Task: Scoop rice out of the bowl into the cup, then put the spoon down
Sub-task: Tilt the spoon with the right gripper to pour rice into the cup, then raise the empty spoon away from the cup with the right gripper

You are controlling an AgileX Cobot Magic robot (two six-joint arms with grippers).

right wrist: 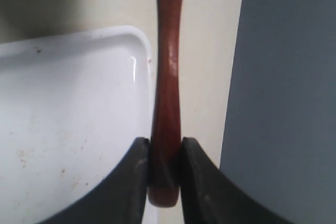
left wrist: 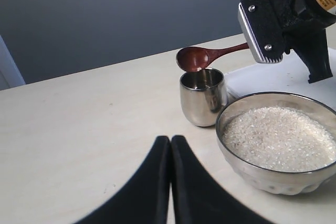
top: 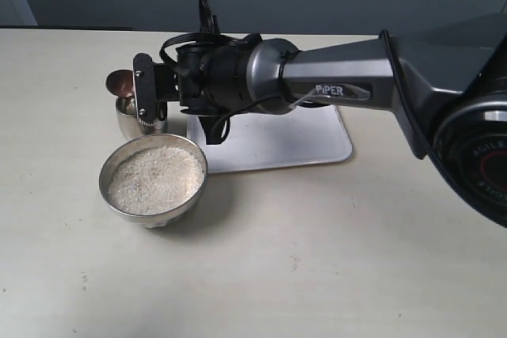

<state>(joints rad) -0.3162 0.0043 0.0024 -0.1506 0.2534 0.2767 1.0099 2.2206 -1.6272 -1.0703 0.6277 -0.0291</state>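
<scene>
My right gripper (right wrist: 165, 145) is shut on the end of the reddish-brown spoon's handle (right wrist: 167, 87). It reaches across to the left of the table (top: 145, 91). The spoon's oval bowl (left wrist: 192, 59) is tipped over the mouth of the small steel cup (left wrist: 203, 97), which stands just behind the wide steel bowl (left wrist: 273, 179). White rice (left wrist: 281, 137) fills the bowl nearly to the rim. In the exterior view the cup (top: 127, 119) is partly hidden behind the gripper, with the spoon (top: 120, 81) above it and the bowl (top: 170, 213) in front. My left gripper (left wrist: 170, 140) is shut and empty, high over the table short of the cup.
A white tray (top: 277, 142) lies on the table behind and to the right of the bowl, under my right arm (top: 333, 85). The tray's corner (right wrist: 68, 119) shows beside the spoon handle. A dark wall rises behind the table.
</scene>
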